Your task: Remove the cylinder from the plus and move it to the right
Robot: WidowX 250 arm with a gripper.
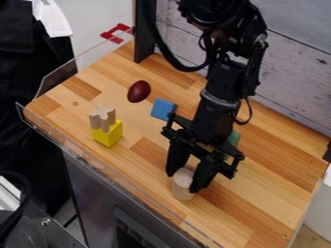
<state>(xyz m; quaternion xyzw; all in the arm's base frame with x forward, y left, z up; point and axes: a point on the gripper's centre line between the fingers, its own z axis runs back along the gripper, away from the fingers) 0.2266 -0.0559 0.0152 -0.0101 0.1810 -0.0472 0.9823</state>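
Striped wood makes up the desk [262, 203], where the gripper [183, 181] has its jaws open around the upright cylinder [182, 192], well apart from the plus [103, 118]. Probably light, stiff, a bit slippery — best pinched squarely across its upper sides.

Tan cylinder [183, 187], yellow block [109, 135], blue block [163, 109]

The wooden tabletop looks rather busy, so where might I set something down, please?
The widest bare patch of the tabletop lies between the gripper and the picture's right edge. A smaller one separates the yellow block from the gripper. It is crowded around the gripper, with the cylinder, blue block and green object nearby.
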